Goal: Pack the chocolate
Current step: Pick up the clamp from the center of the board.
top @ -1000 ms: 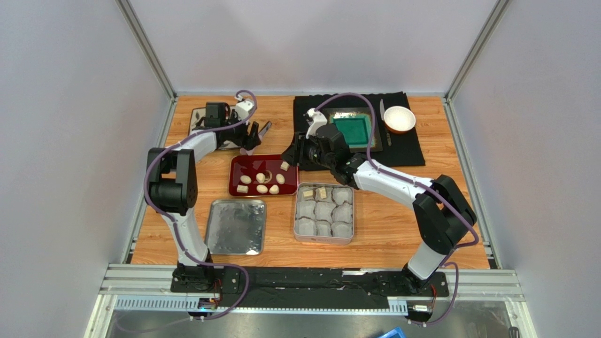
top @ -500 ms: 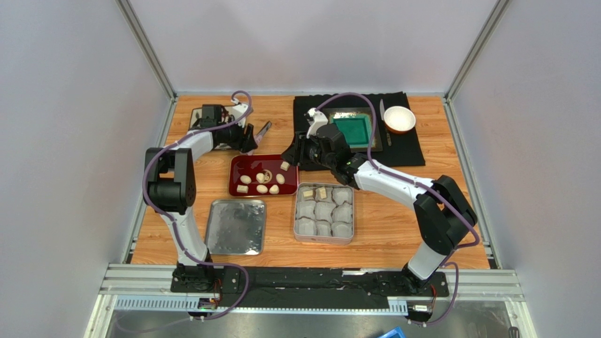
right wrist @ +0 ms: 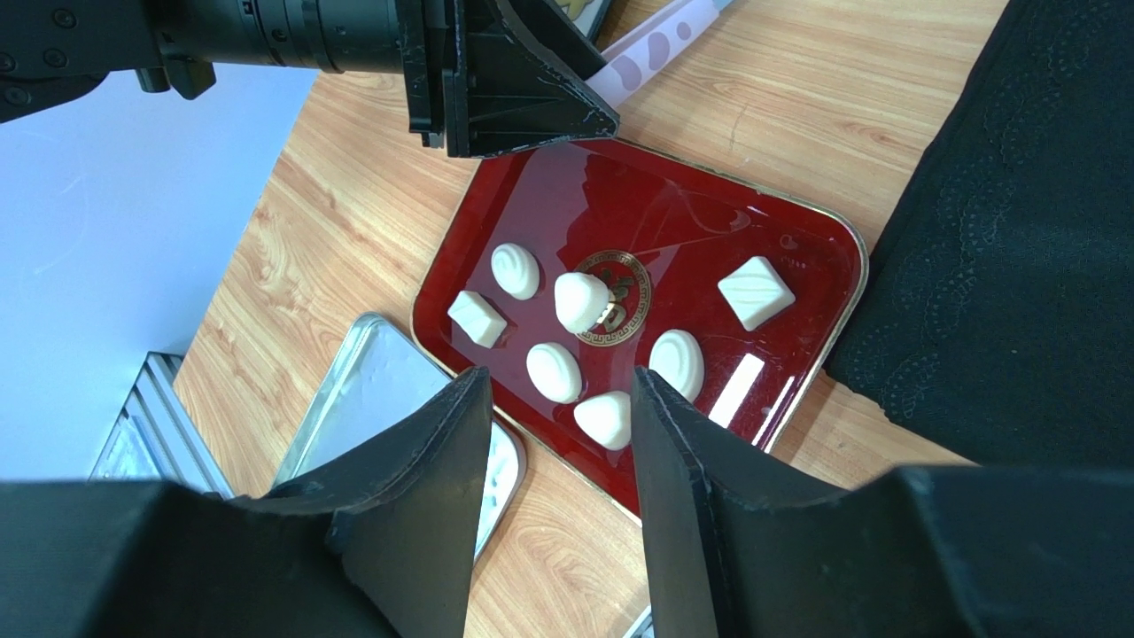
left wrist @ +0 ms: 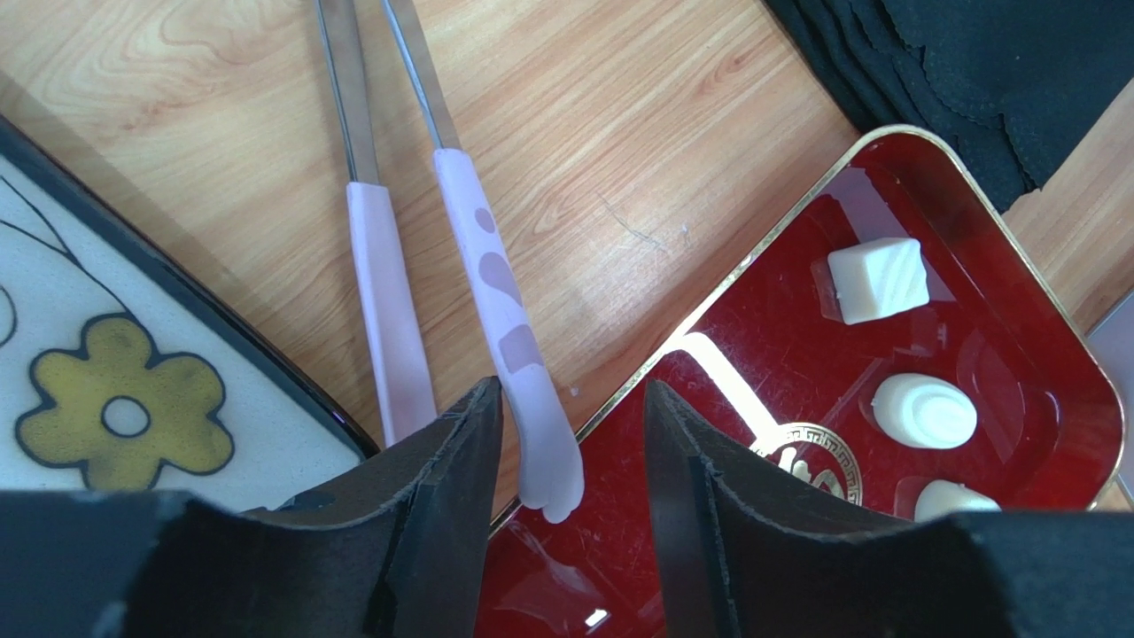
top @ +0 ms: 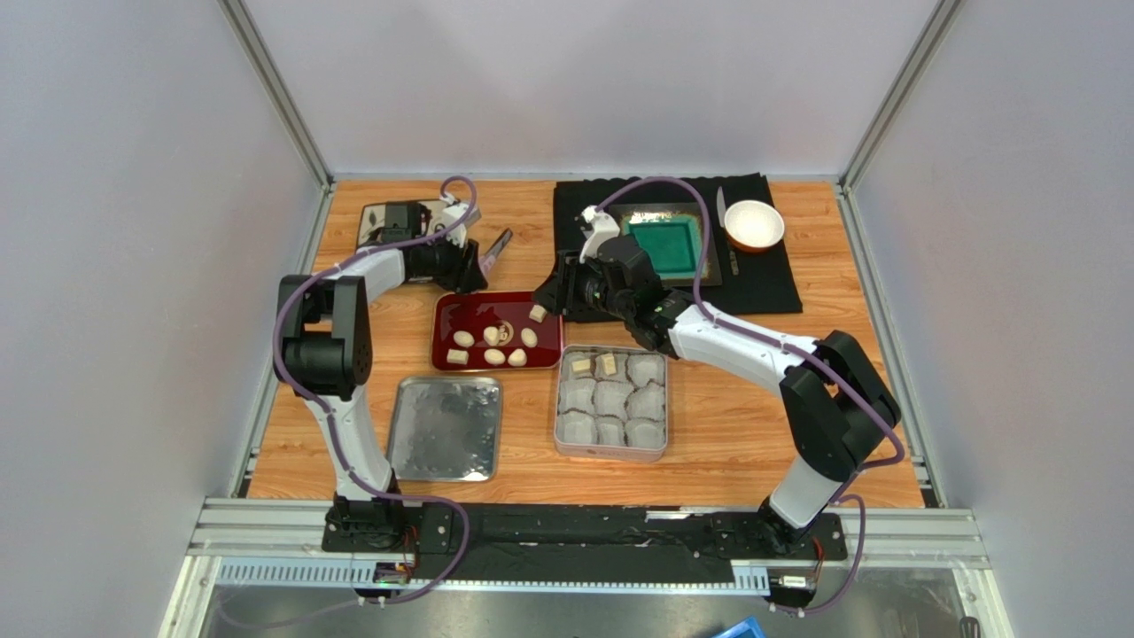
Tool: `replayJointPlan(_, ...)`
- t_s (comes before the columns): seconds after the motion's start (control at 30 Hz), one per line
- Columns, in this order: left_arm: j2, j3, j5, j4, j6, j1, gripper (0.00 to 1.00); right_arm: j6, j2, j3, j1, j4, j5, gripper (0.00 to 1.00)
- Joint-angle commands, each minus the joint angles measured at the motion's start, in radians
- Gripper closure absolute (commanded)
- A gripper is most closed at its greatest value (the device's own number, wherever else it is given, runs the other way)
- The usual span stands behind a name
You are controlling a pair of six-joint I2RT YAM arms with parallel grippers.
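Several cream chocolates (right wrist: pixel 580 299) lie in the red tray (top: pixel 453 309), also seen in the left wrist view (left wrist: pixel 928 408). Two more sit in the back cups (top: pixel 595 363) of the metal tin (top: pixel 663 399) of white paper cups. My left gripper (left wrist: pixel 570 399) is open low over the tray's back left corner. The end of one lilac handle of the tongs (left wrist: pixel 499 286) lies between its fingers, close to the left one. My right gripper (right wrist: pixel 559 379) is open and empty above the tray's right side (top: pixel 546 295).
The tin's lid (top: pixel 446 427) lies at the front left. A flowered plate (left wrist: pixel 120 399) is just left of the tongs. A black cloth (top: pixel 765 273) at the back right carries a green tray (top: pixel 666 246) and a white bowl (top: pixel 754 223).
My left gripper has shifted slightly and turned beside the tongs at the tray's back left corner. My right gripper has hardly moved.
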Motion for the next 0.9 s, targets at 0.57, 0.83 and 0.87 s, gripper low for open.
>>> replayJointPlan(0.57,-0.02,0.106,0.045,-0.048,-0.027,0.006,0.96,-0.048,-0.099,-0.027,-0.013,0.038,0.015,0.55)
replayJointPlan(0.83,-0.233,0.099,0.236,-0.237,0.0,0.006,0.98,-0.315,-0.303,-0.015,-0.017,-0.086,-0.068,0.52)
replayJointPlan(0.87,-0.258,0.096,0.262,-0.31,0.018,0.006,0.98,-0.379,-0.329,-0.019,-0.017,-0.099,-0.082,0.51)
